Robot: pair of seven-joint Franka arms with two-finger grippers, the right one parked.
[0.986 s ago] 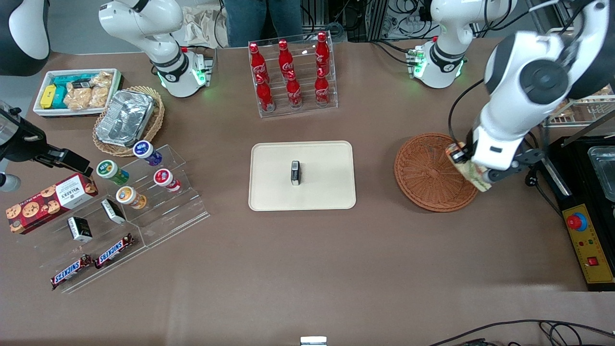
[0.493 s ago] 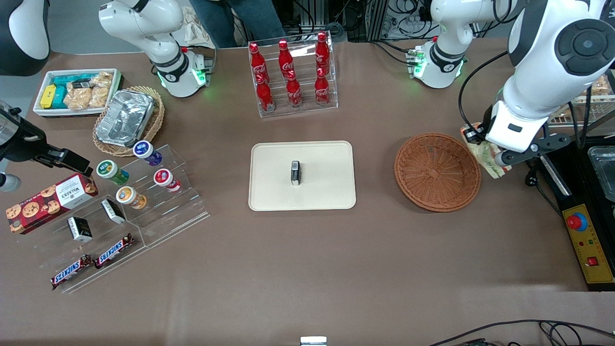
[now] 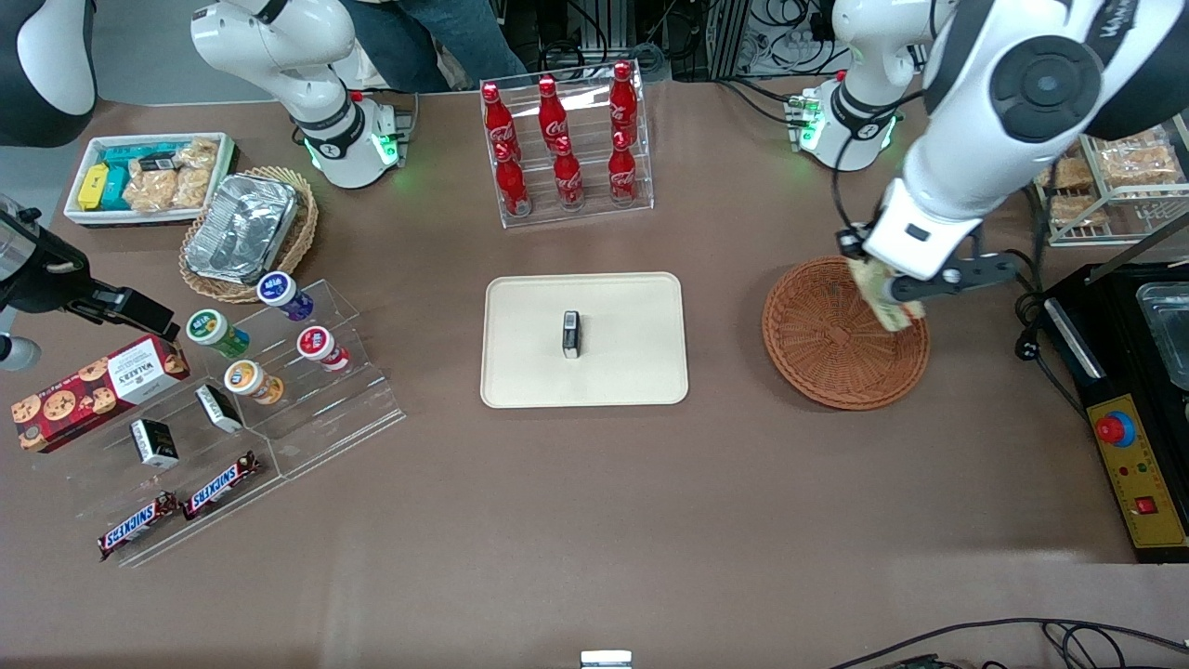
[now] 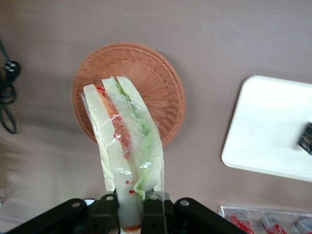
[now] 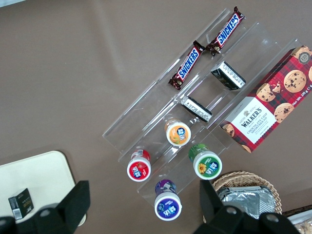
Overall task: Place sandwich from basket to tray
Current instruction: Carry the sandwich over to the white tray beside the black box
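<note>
My left gripper (image 3: 890, 290) hangs above the rim of the reddish-brown wicker basket (image 3: 829, 346), on its side toward the working arm's end. It is shut on the wrapped sandwich (image 3: 879, 295), a white-bread wedge with red and green filling. In the left wrist view the sandwich (image 4: 124, 141) sticks out from between the black fingers (image 4: 154, 210) of the gripper (image 4: 130, 205). The empty basket (image 4: 158, 85) lies under it. The cream tray (image 3: 632, 372) lies flat at the table's middle, beside the basket, and its corner shows as the tray (image 4: 263, 126) in the wrist view.
A small black box (image 3: 570, 334) lies on the tray's middle. A clear rack of red cola bottles (image 3: 565, 144) stands farther from the front camera than the tray. A black machine (image 3: 1138, 390) and a wire rack of pastries (image 3: 1115, 177) stand at the working arm's end.
The gripper, still holding the sandwich, rose and shifted a little, staying over the basket.
</note>
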